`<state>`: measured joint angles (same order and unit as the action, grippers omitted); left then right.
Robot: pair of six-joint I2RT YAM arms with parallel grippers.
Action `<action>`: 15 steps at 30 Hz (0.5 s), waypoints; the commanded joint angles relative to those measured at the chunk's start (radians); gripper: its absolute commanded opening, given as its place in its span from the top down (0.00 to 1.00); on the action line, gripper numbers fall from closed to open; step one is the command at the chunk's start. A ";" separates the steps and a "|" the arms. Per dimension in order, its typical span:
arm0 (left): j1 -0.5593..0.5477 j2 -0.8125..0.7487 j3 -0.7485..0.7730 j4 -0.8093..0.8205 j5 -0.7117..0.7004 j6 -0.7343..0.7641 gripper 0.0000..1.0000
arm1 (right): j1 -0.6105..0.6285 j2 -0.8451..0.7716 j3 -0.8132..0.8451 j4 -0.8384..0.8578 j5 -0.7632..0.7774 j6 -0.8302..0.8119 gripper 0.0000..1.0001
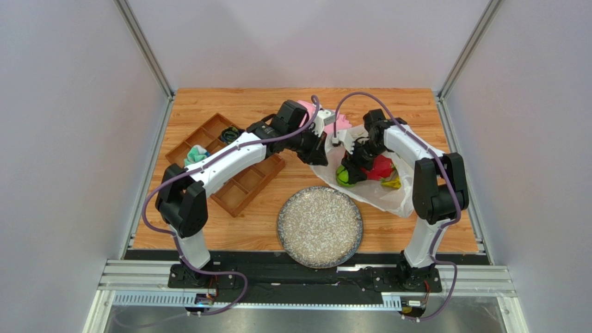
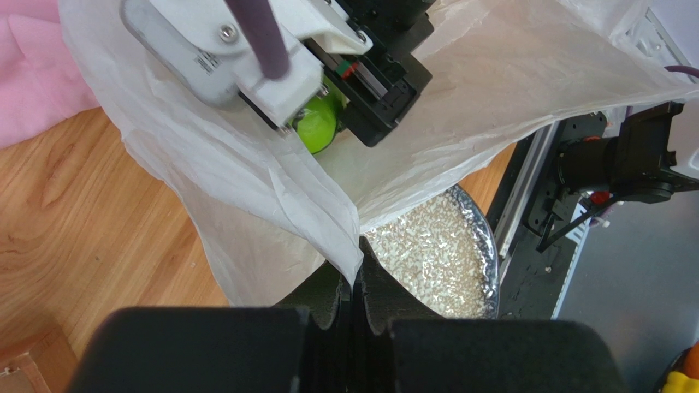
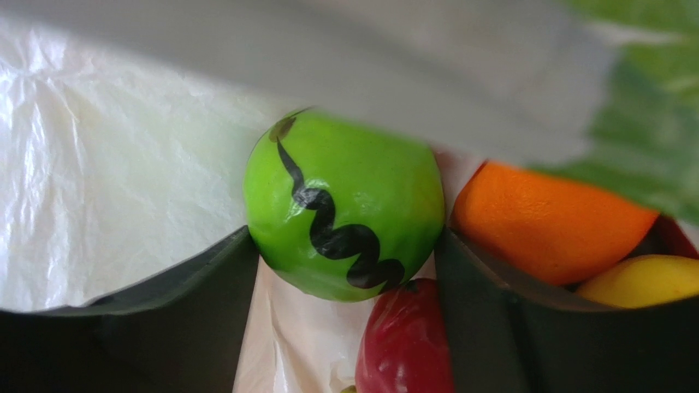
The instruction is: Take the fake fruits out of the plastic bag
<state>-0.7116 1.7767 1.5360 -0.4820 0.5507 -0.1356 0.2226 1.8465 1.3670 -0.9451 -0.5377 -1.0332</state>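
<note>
L claw (image 2: pixel 354 286) is pinching the bag (image 2: pixel 246 180) edge, holding the mouth up. R claw (image 3: pixel 344 237) is inside the bag, pressing the green fruit (image 3: pixel 361 180) from both sides; orange (image 3: pixel 550 221) is lying just beside. Next, I think: lifting fruit out w/o dragging the bag.

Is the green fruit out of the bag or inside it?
Inside. The green fruit sits between the right gripper's fingers, with the bag behind and over it.

Two white arms (image 1: pixel 229 156) with black joints (image 1: pixel 184 205) (looping purple cables (image 1: pixel 144 211))
</note>
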 commanded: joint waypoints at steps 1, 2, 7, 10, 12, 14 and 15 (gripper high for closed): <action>0.001 -0.034 0.004 0.013 0.012 0.010 1.00 | -0.002 -0.003 0.087 -0.029 0.044 0.042 0.46; 0.001 -0.036 0.006 0.013 0.012 0.013 1.00 | -0.005 -0.033 0.125 -0.053 0.042 0.051 0.52; 0.003 -0.033 0.004 0.040 0.009 0.025 1.00 | -0.012 -0.255 0.153 -0.113 -0.033 0.102 0.54; 0.011 -0.026 0.007 0.059 0.008 0.022 1.00 | 0.004 -0.398 0.147 -0.193 -0.096 0.107 0.50; 0.021 -0.022 0.007 0.075 0.011 -0.002 1.00 | 0.047 -0.461 0.118 -0.260 -0.100 0.072 0.48; 0.043 -0.016 0.001 0.091 0.009 -0.027 1.00 | 0.108 -0.559 0.012 -0.262 -0.087 0.065 0.46; 0.052 -0.014 -0.002 0.112 0.006 -0.077 1.00 | 0.133 -0.588 -0.030 -0.256 -0.079 0.055 0.45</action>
<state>-0.6945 1.7767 1.5360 -0.4519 0.5499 -0.1337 0.2584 1.3750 1.4540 -1.0988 -0.5774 -0.9512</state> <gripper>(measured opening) 0.010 0.682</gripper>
